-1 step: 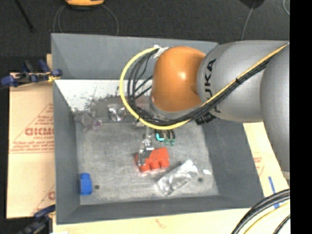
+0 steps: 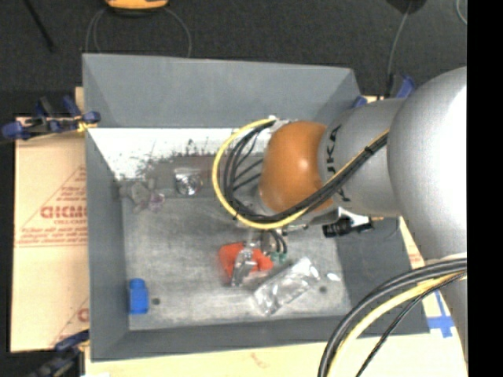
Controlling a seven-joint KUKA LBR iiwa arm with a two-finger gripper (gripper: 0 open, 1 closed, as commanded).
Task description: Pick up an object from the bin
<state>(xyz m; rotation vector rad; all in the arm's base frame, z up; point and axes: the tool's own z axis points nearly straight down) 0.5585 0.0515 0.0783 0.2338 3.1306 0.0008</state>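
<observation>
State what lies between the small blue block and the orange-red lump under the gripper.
Camera view: bare grey bin floor from block to lump.

The arm (image 2: 409, 155) and its orange cover (image 2: 292, 167) hide much of the right side of the grey bin (image 2: 196, 93). The gripper (image 2: 248, 266) covers part of a red thing (image 2: 228, 256) at front centre, leaving its shape unclear. A shiny piece (image 2: 187, 183) and a pale piece (image 2: 148, 197) near the back wall are too small to identify.

Your big silver-grey round arm (image 2: 424, 148) is wearing a shiny orange cover (image 2: 292, 167), with black and yellow cables (image 2: 236, 159) looping around.
</observation>
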